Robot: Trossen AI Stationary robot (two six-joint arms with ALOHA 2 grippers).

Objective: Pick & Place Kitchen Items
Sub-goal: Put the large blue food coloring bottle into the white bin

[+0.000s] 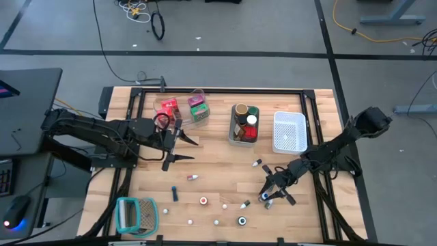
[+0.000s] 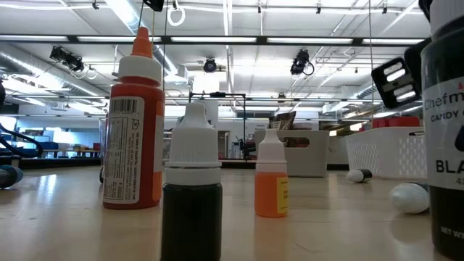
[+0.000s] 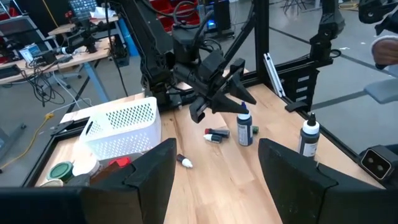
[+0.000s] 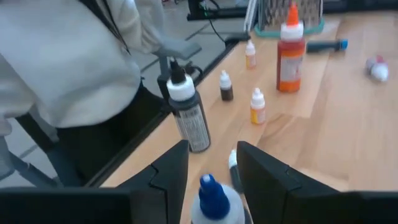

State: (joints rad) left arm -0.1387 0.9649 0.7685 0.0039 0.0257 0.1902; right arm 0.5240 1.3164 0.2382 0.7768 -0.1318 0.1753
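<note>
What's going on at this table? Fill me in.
A two-armed robot is sorting small kitchen items on a wooden table. The right gripper is low over a blue-capped bottle, its jaws on either side of the cap but not clearly gripping it. The left gripper hovers open near the red and green packets. Several small bottles lie scattered near the front edge.
</note>
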